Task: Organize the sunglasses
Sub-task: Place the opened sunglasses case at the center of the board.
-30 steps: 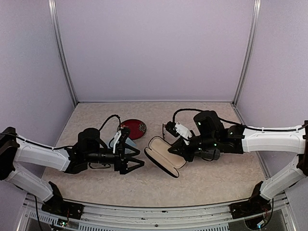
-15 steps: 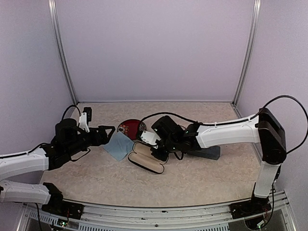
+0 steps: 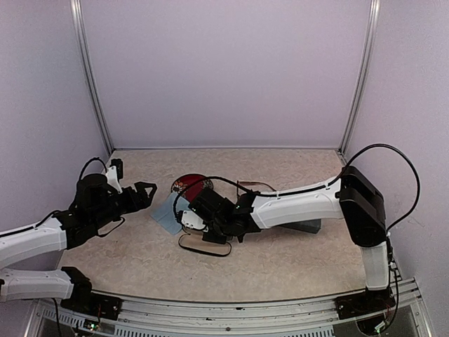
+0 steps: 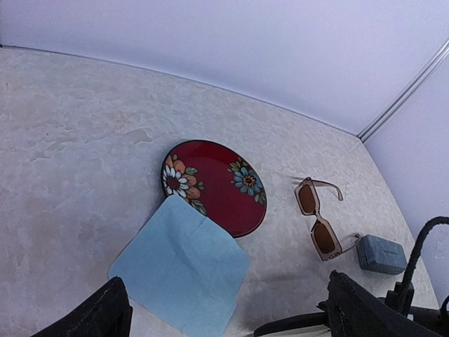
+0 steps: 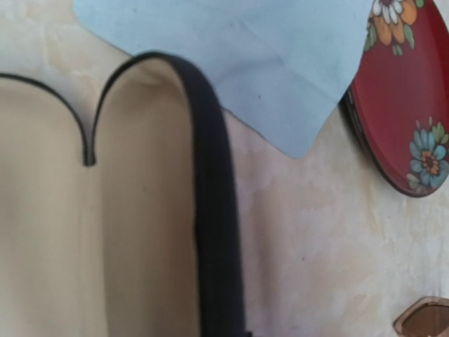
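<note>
Moved: open case (image 3: pixel 205 244) is shifted left along worktop (image 3: pixel 302 263).
Right gripper (image 3: pixel 208 234): narrow, at case.
Left gripper (image 3: pixel 145 191): wide, empty.
Sunglasses (image 4: pixel 317 226): laid toward far edge.

A lab booth: plain walls (image 3: pixel 224 70), aluminium posts (image 3: pixel 91 77).

Left gripper (image 3: pixel 149 194): is hanging over the left side of the table (image 3: pixel 302 263), fingers spread wide, holding nothing.
Right gripper (image 3: pixel 200 230): is reaching far over to the left, fingers squeezed together, sitting right at the open case (image 3: pixel 210 248); a grip is too hard to see.
Open case: is lying flat, black rim, pale inside.
Blue cloth (image 3: pixel 167 210): is lying between the two grippers.
Red plate (image 3: pixel 188 184): is sitting just behind the cloth.
Brown sunglasses (image 3: pixel 251 187): are lying behind the right arm.
Grey-blue case (image 3: pixel 309 226): is peeking out from under the right arm.
</note>
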Controlling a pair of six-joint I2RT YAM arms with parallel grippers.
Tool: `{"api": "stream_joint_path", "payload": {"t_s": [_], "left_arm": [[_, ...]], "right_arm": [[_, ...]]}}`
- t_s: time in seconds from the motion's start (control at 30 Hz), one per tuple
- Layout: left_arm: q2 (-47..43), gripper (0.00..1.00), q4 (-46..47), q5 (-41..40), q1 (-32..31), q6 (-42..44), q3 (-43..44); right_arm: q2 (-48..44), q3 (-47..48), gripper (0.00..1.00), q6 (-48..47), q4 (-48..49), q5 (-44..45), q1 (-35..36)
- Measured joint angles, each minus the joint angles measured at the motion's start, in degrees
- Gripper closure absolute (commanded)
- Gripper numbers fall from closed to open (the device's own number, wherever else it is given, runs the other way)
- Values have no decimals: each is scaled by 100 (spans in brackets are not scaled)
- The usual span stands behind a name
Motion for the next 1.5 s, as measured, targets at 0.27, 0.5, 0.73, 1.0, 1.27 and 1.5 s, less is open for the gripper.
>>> {"api": "stream_joint_path", "payload": {"t_s": [0.27,0.5,0.73,1.0,1.27,1.5], "left_arm": [[278,5,4,9,0,0,-9],[494,5,50,28,0,2,-9],[702,5,138,28,2,2,-9],[1082,5,330,48,11,2,-9],[1445,6,555,177,11,2,-9],[1939,11,691,166,11,17,26]], "right_arm": [[0,0,84,-79,-7,111,59],[0,0,73,-74,-109,109,81],[-68,-87,63,24,-103,17,83],[-306,-225,54,140,-59,-138,81],[-787,-557,51,350,155,-490,39],[-1624,-1373,50,761,518,-1075,-173]]}}
